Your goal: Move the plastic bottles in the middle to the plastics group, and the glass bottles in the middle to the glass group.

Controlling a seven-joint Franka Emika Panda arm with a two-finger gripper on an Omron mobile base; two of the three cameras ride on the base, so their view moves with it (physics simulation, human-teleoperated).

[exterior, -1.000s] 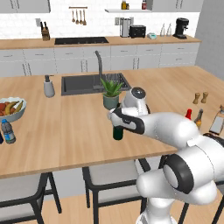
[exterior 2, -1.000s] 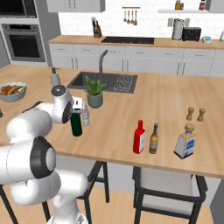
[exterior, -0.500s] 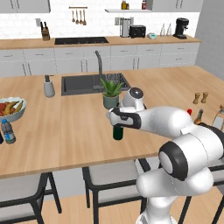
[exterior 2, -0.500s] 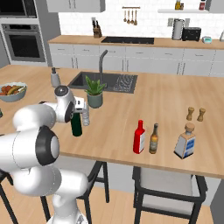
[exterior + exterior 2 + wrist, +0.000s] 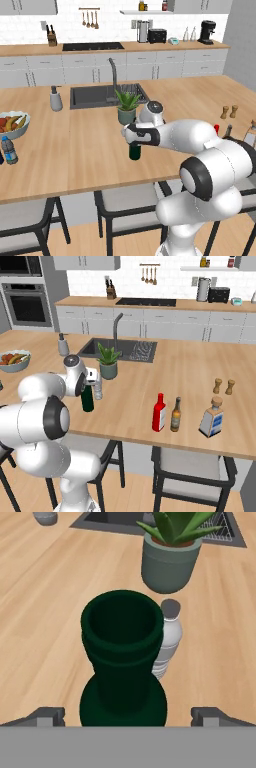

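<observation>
Over the last second I brought the pincer [image 5: 128, 717] down over the green wine bottle [image 5: 123, 662], jaws wide either side of its neck and nothing gripped, so a grasp looked like my next step. The bottle stood mid-surface [image 5: 75, 150], the small clear water bottle [image 5: 167, 637] just behind it by the potted plant [image 5: 170, 557]. In both base views my arm hid the fingers and the top of the bottle.

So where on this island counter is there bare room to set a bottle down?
Wide bare wood lies between the fruit bowl and the green bottle. More lies between that bottle and the red bottle. It is crowded by the plant pot, where the small clear bottle stands close behind the green one.
</observation>
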